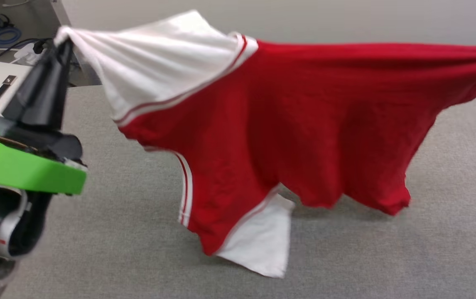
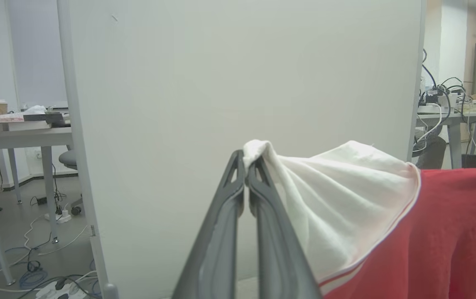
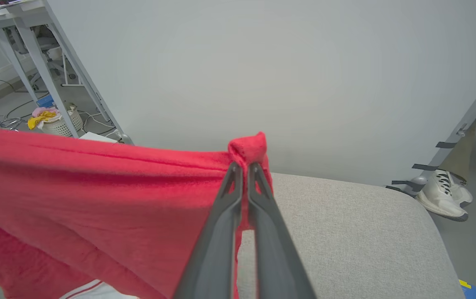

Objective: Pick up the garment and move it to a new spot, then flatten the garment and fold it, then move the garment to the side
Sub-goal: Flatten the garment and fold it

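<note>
The red garment (image 1: pixel 304 120) with white sleeves hangs stretched in the air above the grey cloth-covered table (image 1: pixel 450 232). My left gripper (image 1: pixel 64 41) is shut on the tip of one white sleeve (image 2: pixel 333 195) at the upper left of the head view; the left wrist view shows that gripper (image 2: pixel 246 162) pinching the bunched white cloth. My right gripper (image 3: pixel 243 165) is shut on a red corner of the garment (image 3: pixel 96 191), held high over the table (image 3: pixel 346 232). The other white sleeve (image 1: pixel 263 241) droops lowest, touching the table. No lettering shows.
A pale partition wall (image 2: pixel 242 83) stands just behind the table. Desks with cables (image 2: pixel 22 133) lie to the left. A basket of cloths (image 3: pixel 57 120) and a person's white shoes (image 3: pixel 443 193) are on the floor beyond the table's edge.
</note>
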